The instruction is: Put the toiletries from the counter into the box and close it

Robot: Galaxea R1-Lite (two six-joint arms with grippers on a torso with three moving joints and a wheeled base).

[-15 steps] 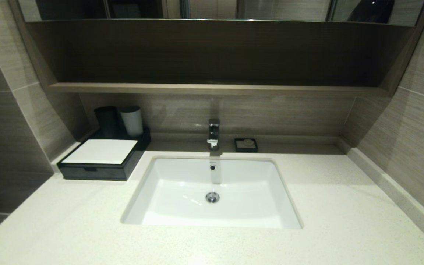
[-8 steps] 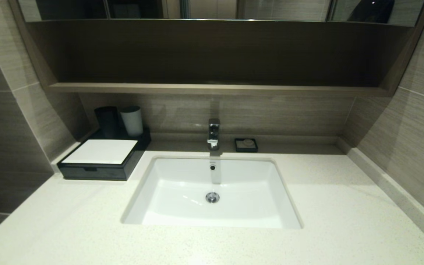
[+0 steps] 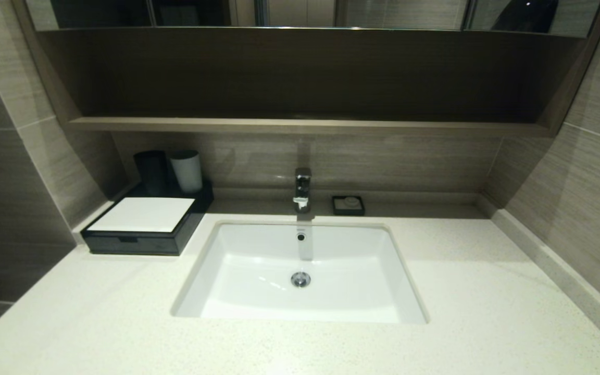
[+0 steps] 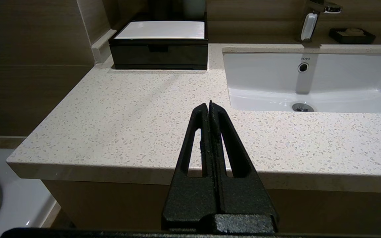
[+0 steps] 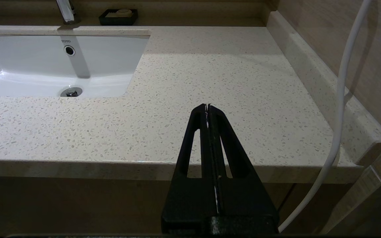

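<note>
While both arms hang low before the table's front edge, the left gripper (image 4: 209,107) has its jaws pressed together on nothing, and the right gripper (image 5: 207,109) likewise has its jaws closed and empty. Neither reaches over the table (image 3: 487,291). The left one points toward the stretch of table in front of the box (image 3: 144,229), the right toward the bare stretch right of the sink (image 3: 300,271). The box sits at the back left corner against the wall, its drawer pushed in, with two cups (image 3: 175,171) standing behind it. No packets show anywhere. Behind the sink stand the tap (image 3: 302,188) and a soap dish (image 3: 348,204).
</note>
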